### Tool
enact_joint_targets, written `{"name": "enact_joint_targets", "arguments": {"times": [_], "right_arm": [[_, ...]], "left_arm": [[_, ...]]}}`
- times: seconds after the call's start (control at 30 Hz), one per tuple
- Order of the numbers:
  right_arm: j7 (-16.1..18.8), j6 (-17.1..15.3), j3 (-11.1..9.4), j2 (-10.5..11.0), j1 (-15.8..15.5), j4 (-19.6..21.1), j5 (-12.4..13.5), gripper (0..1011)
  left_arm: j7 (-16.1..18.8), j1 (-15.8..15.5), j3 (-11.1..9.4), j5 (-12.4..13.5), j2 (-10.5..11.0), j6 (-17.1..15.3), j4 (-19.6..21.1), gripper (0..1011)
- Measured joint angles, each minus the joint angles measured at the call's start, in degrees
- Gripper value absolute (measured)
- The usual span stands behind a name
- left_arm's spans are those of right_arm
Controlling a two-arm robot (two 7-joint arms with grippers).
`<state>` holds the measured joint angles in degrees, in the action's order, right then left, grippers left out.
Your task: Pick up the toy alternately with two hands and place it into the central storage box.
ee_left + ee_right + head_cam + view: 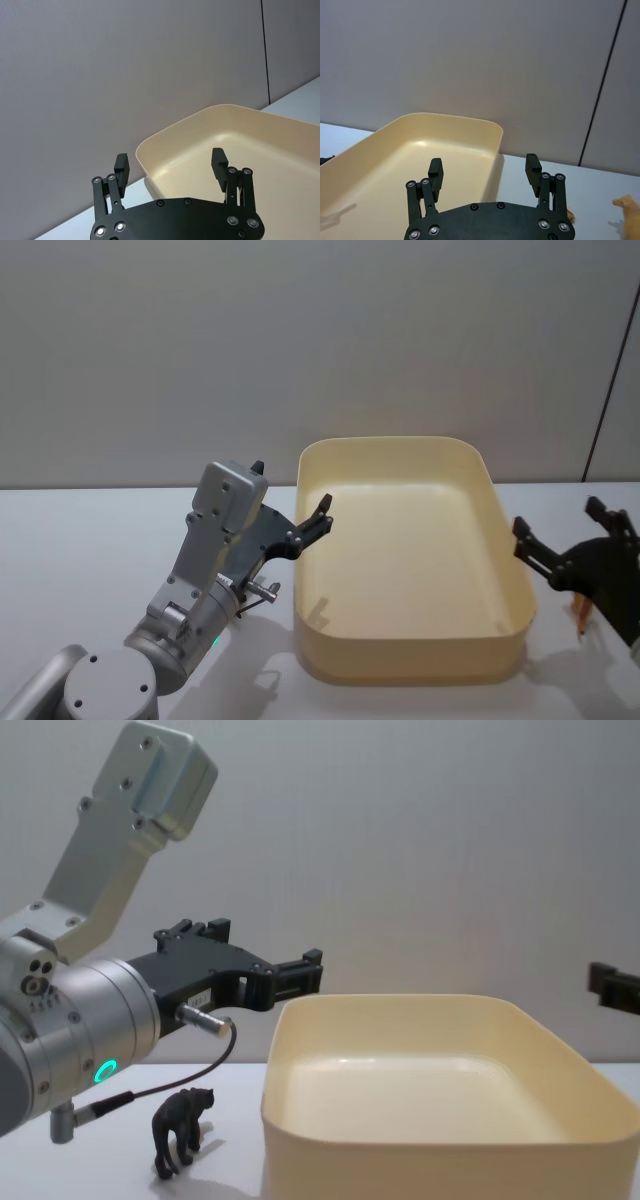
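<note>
The central storage box point(505, 540) is a cream-yellow tub in the middle of the table, with nothing inside it; I also see the box point(420, 1010) from the chest, the box point(200, 117) from the left wrist and the box point(450, 119) from the right wrist. My left gripper point(292, 490) hovers open at the tub's left rim, holding nothing, and appears as the left gripper point(170, 160) and left gripper point(275, 960). A black panther toy point(180, 1128) stands on the table below it. My right gripper point(557, 517) is open right of the tub, above an orange-tan animal toy point(580, 615). The right gripper point(484, 165) is empty; the tan toy point(629, 210) lies beside it.
The white table point(90, 540) runs left and right of the tub, with a plain grey wall close behind. A dark vertical seam point(605, 390) marks the wall at the right. A cable point(190, 1075) hangs from the left wrist near the panther toy.
</note>
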<state>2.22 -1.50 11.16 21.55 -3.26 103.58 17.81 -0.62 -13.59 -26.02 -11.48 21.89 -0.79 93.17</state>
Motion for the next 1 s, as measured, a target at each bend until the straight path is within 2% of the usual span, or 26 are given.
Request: {"name": "enact_joint_targets", "arguments": {"times": [0.23, 0.5, 0.73, 1.0], "right_arm": [[-3.1, -0.6, -1.7, 2.1, -3.1, 2.5, 1.9, 1001], [-6.0, -2.9, -3.2, 3.3, -5.0, 3.1, 4.1, 1001], [-6.9, -5.2, -3.8, 3.1, -4.2, 1.2, 5.3, 1001], [-6.7, -8.4, -3.4, 1.3, -0.9, -2.6, 5.5, 1001]], "left_arm": [[0.0, 0.0, 0.0, 0.0, 0.0, 0.0, 0.0, 1001], [0.0, 0.0, 0.0, 0.0, 0.0, 0.0, 0.0, 1001], [0.0, 0.0, 0.0, 0.0, 0.0, 0.0, 0.0, 1001], [0.0, 0.0, 0.0, 0.0, 0.0, 0.0, 0.0, 1001]]}}
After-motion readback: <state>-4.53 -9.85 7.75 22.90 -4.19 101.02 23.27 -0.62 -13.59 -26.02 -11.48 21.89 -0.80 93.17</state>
